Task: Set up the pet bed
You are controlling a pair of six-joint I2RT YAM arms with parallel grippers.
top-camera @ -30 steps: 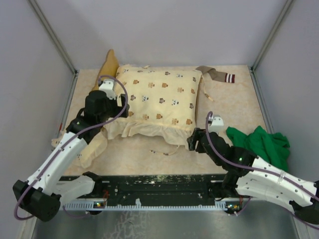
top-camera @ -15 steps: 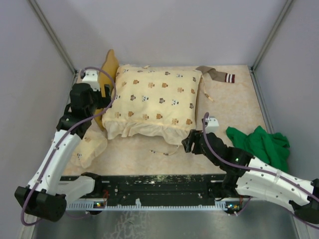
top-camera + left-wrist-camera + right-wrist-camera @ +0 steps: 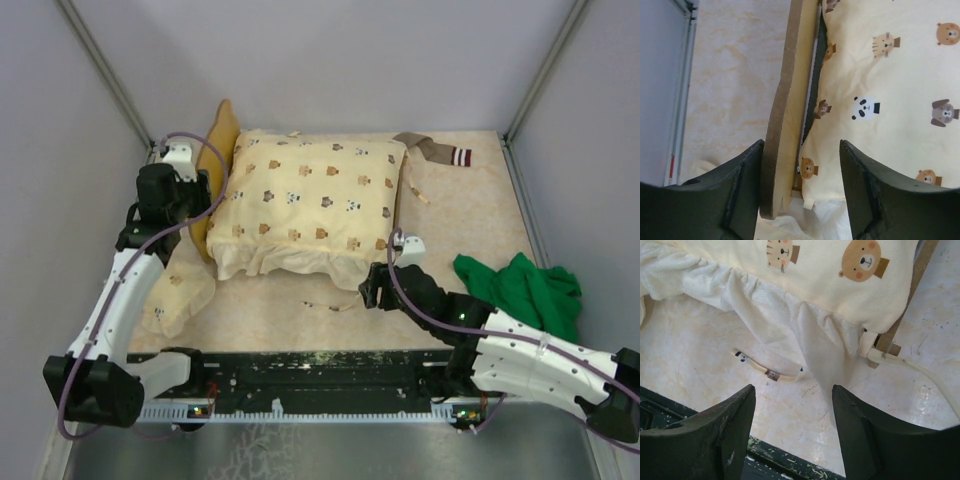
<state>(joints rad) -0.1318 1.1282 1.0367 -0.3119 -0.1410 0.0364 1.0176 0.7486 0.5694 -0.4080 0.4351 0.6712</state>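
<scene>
The pet bed (image 3: 212,150) stands a little toward 10 o'clock of the table's (image 3: 470,215) middle. Its scalloped headboard is on its 9 o'clock side, and the cream animal-print quilt (image 3: 310,195) already covers the frame, its ruffled hem hanging over the 6 o'clock edge. That part looks done. What seems left is the pillow (image 3: 178,295), which lies off the bed on the table at about 8 o'clock, and perhaps some squaring of the quilt, though the overhead view is too coarse to say whether it sits straight. The left gripper (image 3: 801,150) is spread open astride the headboard's near end. The wood lies close against its left finger and the quilt edge is nearer the other, with nothing gripped. The right gripper (image 3: 792,390) is likewise open and empty, hovering over bare table just at 5 o'clock of the bed's corner, with the ruffle and a thin printed strap (image 3: 765,371) lying ahead of it. Room is tight at 9 o'clock, where the left arm works between the headboard and the side wall (image 3: 70,200). There is freer table along 6 o'clock and at 3 o'clock, between the bed and the green cloth (image 3: 520,288). A striped sock (image 3: 437,152) lies at 1 o'clock, well apart from either arm.
</scene>
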